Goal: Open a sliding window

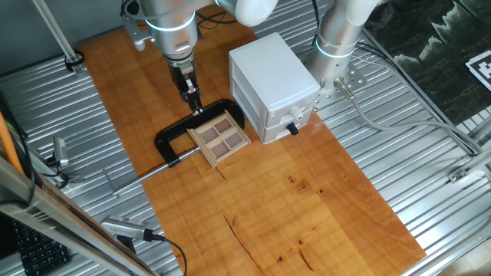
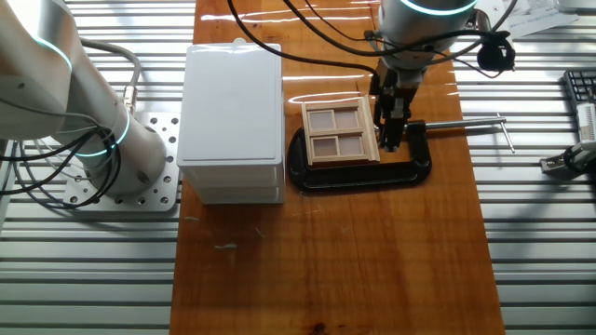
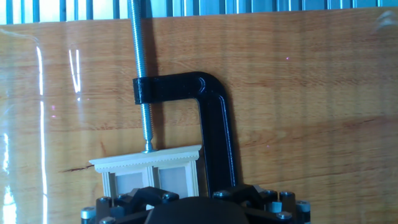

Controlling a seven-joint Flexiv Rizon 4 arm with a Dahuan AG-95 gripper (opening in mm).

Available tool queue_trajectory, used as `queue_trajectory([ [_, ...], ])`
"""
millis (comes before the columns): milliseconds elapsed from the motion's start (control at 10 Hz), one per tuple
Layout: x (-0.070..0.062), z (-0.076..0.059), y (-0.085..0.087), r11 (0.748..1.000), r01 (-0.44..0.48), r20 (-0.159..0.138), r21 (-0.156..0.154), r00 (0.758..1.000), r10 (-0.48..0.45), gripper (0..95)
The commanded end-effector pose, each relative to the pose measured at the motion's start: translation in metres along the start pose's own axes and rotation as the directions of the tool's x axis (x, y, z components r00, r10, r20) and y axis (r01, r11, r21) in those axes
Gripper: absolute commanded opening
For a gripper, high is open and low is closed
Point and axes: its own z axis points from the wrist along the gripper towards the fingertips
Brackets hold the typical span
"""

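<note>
gripper hovers at the sliding window edge, its state unclear; approach step, next it must push a sash sideways.

Light-wood sliding window with brownish panes, black C-clamp, white box.

A robotics lab: ribbed aluminium bench, wooden board, bolted arm base, loose cables.
</note>
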Motion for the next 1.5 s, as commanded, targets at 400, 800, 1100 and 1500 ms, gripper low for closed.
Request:
queue_trajectory([
  [400,0.0002,-0.0004,0.0001,1.0,0.004,0.023,-0.03,1.0,-0.003,0.0],
  [800,0.0002,-0.0006,0.0002,1.0,0.004,0.023,-0.03,1.0,-0.003,0.0],
  [1100,0.0001,-0.0007,0.0003,0.999,0.005,0.022,-0.033,1.0,-0.004,0.0],
  [1500,0.0,-0.0002,0.0005,0.999,0.013,0.012,-0.034,1.0,-0.013,0.0],
])
